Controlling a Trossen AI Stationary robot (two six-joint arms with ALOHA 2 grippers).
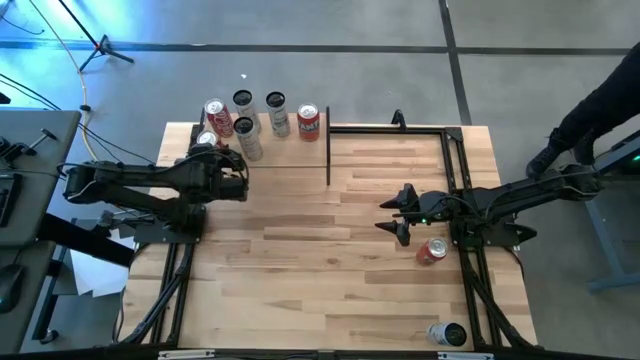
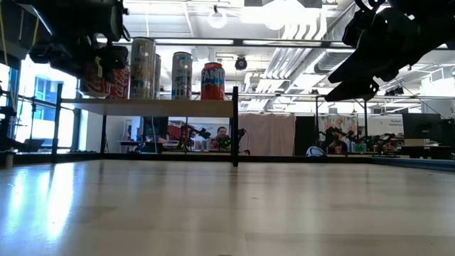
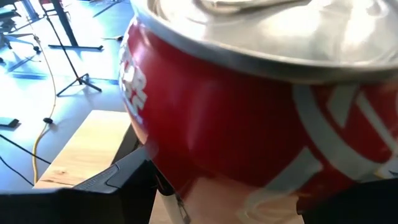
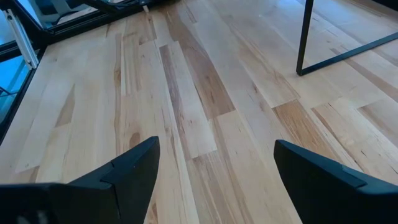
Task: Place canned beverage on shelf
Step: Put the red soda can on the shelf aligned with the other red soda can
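My left gripper is shut on a red canned beverage with a silver top, at the left end of the shelf. In the low view the red canned beverage sits just above the pale board; whether it rests on the board I cannot tell. Several other cans stand upright on the shelf's far part. My right gripper hangs open over the table's right half, with only bare planks between its fingers. My left gripper pinches the red can's side wall between its two fingers, one on each side. The fingers come nearly level from the table's left. The can stands upright in the hold, its silver top up.
A red can stands on the table beside my right arm, and another can stands near the front edge. A black post marks the shelf's right end. A black rail runs along the far edge. A person stands at the far right.
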